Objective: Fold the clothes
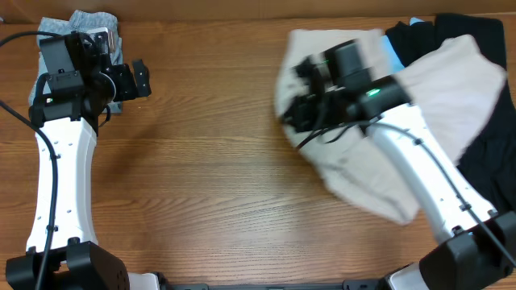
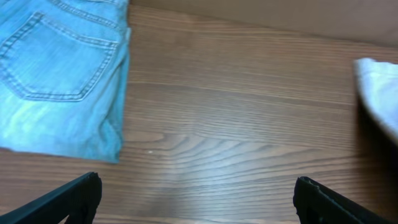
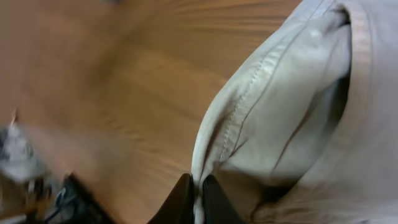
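The beige shorts [image 1: 451,89] lie crumpled at the right of the table, partly under my right arm. My right gripper [image 1: 297,111] is shut on a stitched edge of the beige shorts [image 3: 273,106] and pinches it between both fingers [image 3: 198,196]. Folded pale denim [image 2: 59,74] lies at the far left, also seen in the overhead view [image 1: 95,32]. My left gripper [image 1: 142,79] is open and empty over bare wood just right of the denim [image 2: 196,199]. A black garment [image 1: 484,121] and a light-blue piece [image 1: 393,55] lie at the far right.
The wooden table [image 1: 210,177] spans the whole view. The white edge of the shorts [image 2: 379,93] shows at the right of the left wrist view. Both arm bases [image 1: 64,266] stand at the front edge.
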